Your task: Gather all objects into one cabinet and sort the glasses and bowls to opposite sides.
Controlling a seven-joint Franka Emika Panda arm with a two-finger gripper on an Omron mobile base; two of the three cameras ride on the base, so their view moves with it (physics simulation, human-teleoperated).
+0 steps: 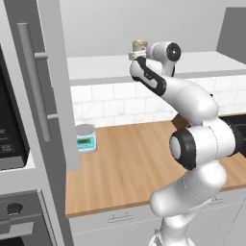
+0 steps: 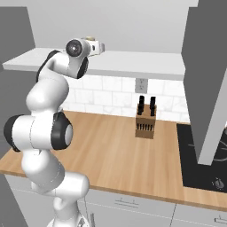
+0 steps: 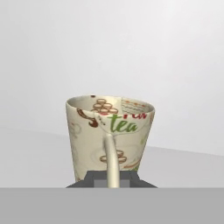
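Close to the camera on the hand, the gripper [image 3: 111,180] sits low against a cream cup [image 3: 109,138] printed with "tea"; its fingers are clamped on the handle. The cup is held upright above the white shelf [image 1: 101,67] of the open cabinet, whose grey door [image 1: 41,86] hangs nearby. A push forward could knock it against the back wall.

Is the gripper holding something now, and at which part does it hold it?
The gripper holds a cream cup with "tea" print, upright, by its handle.
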